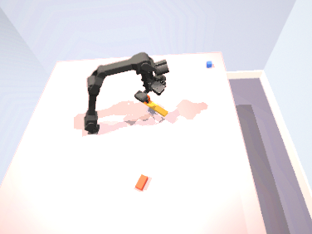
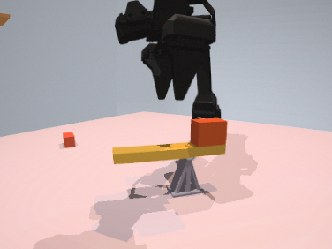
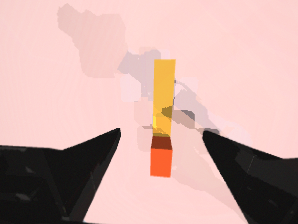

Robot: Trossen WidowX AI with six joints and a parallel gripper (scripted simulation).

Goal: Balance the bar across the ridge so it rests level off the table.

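Note:
The yellow bar (image 1: pixel 159 109) (image 2: pixel 146 152) (image 3: pixel 164 80) lies across the grey ridge (image 2: pixel 185 178), off-centre, its longer part reaching left in the exterior view. It looks close to level, and both ends are clear of the table. A red block (image 1: pixel 148 99) (image 2: pixel 208 132) (image 3: pixel 161 162) sits on the bar's short end. My gripper (image 1: pixel 149 92) (image 2: pixel 170 98) (image 3: pixel 161 133) is open and empty above the bar, touching neither bar nor block. In the wrist view its fingers stand wide on either side of the bar. The ridge is hidden under the bar in the wrist view.
Another red block (image 1: pixel 141 182) (image 2: pixel 69 139) lies on the table, well away from the bar. A small blue cube (image 1: pixel 209 64) is near the table's far right corner. Beyond the table's right edge is a grey recess with a pale rim (image 1: pixel 245 75).

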